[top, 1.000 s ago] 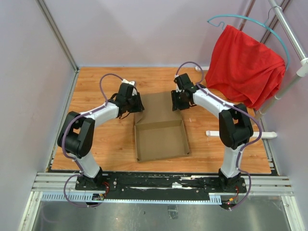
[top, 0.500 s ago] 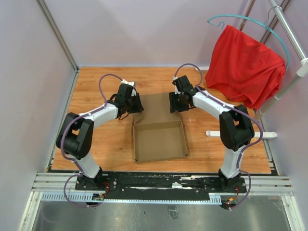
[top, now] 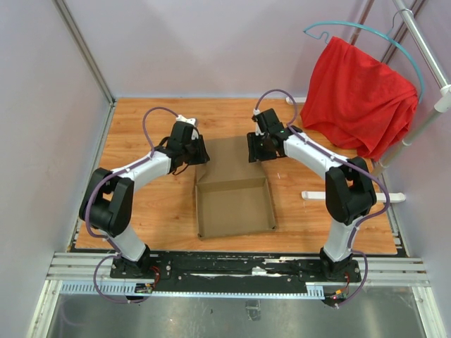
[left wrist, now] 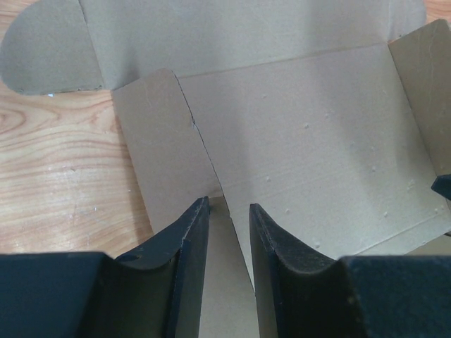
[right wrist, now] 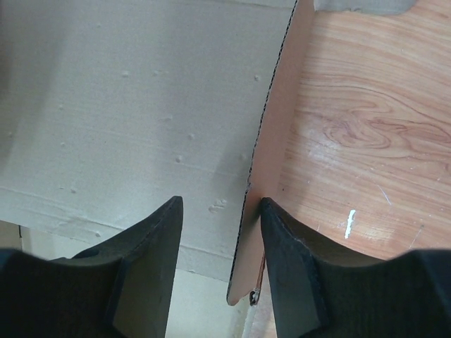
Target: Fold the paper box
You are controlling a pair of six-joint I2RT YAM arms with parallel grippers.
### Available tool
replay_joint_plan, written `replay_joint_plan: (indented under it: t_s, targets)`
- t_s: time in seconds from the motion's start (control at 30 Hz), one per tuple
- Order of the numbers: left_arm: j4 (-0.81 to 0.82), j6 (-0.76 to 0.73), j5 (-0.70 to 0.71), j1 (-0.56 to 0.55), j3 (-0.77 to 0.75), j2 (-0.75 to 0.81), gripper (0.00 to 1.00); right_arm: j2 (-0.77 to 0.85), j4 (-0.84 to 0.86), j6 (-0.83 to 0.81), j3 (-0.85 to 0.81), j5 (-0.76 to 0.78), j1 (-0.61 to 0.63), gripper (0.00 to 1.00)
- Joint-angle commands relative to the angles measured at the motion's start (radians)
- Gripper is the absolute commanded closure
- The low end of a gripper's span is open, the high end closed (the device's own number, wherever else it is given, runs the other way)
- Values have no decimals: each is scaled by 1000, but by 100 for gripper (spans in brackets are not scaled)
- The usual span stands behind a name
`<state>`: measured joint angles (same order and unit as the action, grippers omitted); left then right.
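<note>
Paper box [left wrist: 310, 141]: brown cardboard, matt, unprinted; faintly pimpled face, pressed crease lines.
Desk [top: 158, 211]: orange-brown wood grain, smooth, slight sheen.
Red cloth [top: 356, 98]: soft fabric, matt, loosely folded.
Left gripper [left wrist: 229, 211], right gripper [right wrist: 220, 204]: jaws black, matt, plastic-looking.
Base rail [top: 77, 267]: bare silver metal, grooved.

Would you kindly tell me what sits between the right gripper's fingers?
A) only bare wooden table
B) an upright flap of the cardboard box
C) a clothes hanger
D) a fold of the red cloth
B: in the right wrist view a side flap of the cardboard box stands on edge between the open fingers of the right gripper, close beside one of them.
</note>
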<state>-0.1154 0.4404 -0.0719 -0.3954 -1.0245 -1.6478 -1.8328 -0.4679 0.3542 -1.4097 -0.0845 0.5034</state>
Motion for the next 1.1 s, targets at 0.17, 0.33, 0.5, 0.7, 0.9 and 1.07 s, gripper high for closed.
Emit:
replay_joint_plan:
  t_s: [0.17,0.33,0.5,0.7,0.9,1.07]
  targets:
    - [18,-12,-38,-11,-2,21,66,-1,31,2,-17,-78,14,51]
    - [28,-11,-68,-14,-3,0,66,-37,36,5,-30,-96,32,51]
    - [33,-12,-90,-20,-1,-33,66,-81,34,6,-36,-97,46,51]
    - [28,-12,-93,-28,-8,-82,66,-116,24,15,-39,-95,48,52]
    - [11,-17,-92,-35,-17,-111,67,-123,17,16,-44,-87,49,52]
    - [2,-21,-83,-36,-22,-107,67,-133,5,19,-50,-85,50,52]
